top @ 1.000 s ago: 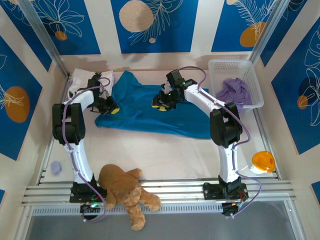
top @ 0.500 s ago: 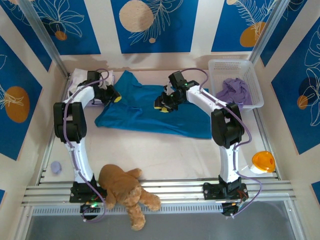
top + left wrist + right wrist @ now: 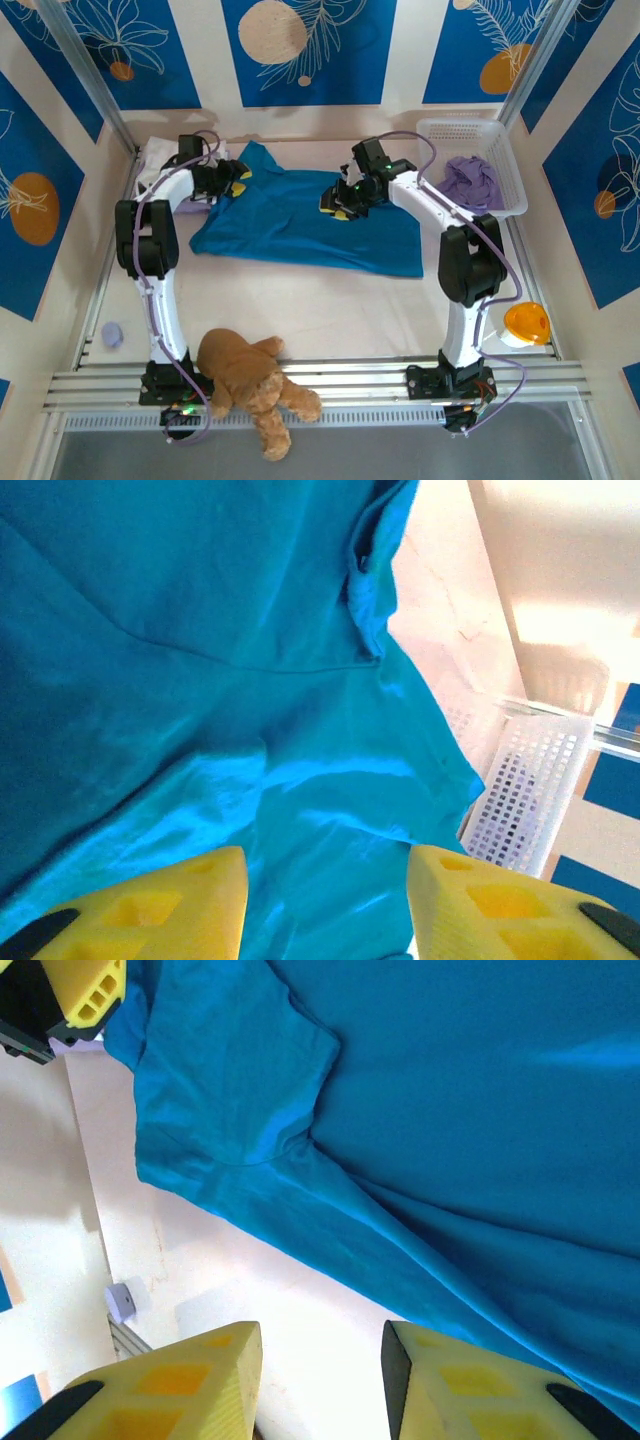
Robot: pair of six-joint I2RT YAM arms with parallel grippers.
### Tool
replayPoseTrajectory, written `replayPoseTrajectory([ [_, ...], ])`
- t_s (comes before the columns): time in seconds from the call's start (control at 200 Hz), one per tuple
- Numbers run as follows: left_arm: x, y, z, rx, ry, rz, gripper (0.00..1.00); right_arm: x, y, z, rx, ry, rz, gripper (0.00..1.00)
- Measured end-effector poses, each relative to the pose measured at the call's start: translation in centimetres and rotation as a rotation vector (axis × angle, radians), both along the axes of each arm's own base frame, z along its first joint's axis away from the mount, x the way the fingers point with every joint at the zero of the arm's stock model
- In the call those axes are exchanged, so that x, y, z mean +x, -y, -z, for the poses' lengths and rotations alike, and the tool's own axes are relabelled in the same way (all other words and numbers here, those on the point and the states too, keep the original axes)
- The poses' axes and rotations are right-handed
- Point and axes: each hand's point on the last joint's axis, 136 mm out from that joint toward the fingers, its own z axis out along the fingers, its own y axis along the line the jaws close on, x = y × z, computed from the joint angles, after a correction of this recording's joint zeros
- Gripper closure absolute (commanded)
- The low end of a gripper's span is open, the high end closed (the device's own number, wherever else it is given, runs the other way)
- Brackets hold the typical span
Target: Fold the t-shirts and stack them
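Observation:
A large teal-blue t-shirt [image 3: 300,220] lies spread across the middle of the table, also seen as teal-blue cloth [image 3: 250,680] in the left wrist view. My left gripper [image 3: 235,172] hovers over its far left sleeve; the left gripper [image 3: 325,880] is open, with cloth below the gap and nothing pinched. My right gripper [image 3: 340,200] hangs over the shirt's upper middle; the right gripper [image 3: 320,1360] is open above the cloth. Pale lavender t-shirts [image 3: 470,182] sit bunched in the basket. A white t-shirt with black blotches [image 3: 160,160] lies at the back left.
The white mesh basket [image 3: 505,150] stands at the back right, its wall [image 3: 520,800] beyond the shirt. A brown teddy bear [image 3: 250,385] lies at the near edge between the arm bases. An orange object [image 3: 525,322] sits at the right, a small lavender object [image 3: 112,333] at the near left.
My left gripper has travelled toward the back with the teal shirt's left sleeve and opened, letting it go. The right gripper has shifted slightly right and back, still open.

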Motion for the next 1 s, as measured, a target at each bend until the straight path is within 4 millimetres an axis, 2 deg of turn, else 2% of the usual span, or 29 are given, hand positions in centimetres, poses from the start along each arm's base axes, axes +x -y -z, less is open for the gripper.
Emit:
replayPoseTrajectory([
  [0.075, -0.5, 0.0, -0.4, 0.021, 0.008, 0.011, 0.53, -0.4, 0.7, -0.4, -0.029, 0.014, 0.007, 0.61],
  [0.155, -2.1, 0.3, -0.6, 0.055, 0.010, 0.035, 0.53, -1.1, 1.4, -0.1, -0.061, 0.017, 0.011, 0.61],
  [0.33, -6.6, 2.5, 0.0, 0.141, 0.001, 0.138, 0.51, -3.7, 2.8, 3.8, -0.142, -0.063, 0.009, 0.61],
  [0.475, -10.6, 4.0, 3.1, 0.186, -0.065, 0.209, 0.50, -5.1, 3.8, 6.2, -0.194, -0.115, 0.009, 0.61],
  [0.625, -13.9, 3.4, 6.8, 0.217, -0.161, 0.229, 0.49, -5.5, 5.5, 7.7, -0.262, -0.131, 0.038, 0.61],
  [0.86, -14.4, 3.3, 7.1, 0.232, -0.124, 0.243, 0.48, -6.2, 9.0, 11.3, -0.341, -0.221, 0.109, 0.61],
  [1.0, -14.7, 3.4, 7.0, 0.232, -0.102, 0.246, 0.47, -7.3, 10.0, 13.2, -0.364, -0.274, 0.119, 0.61],
])
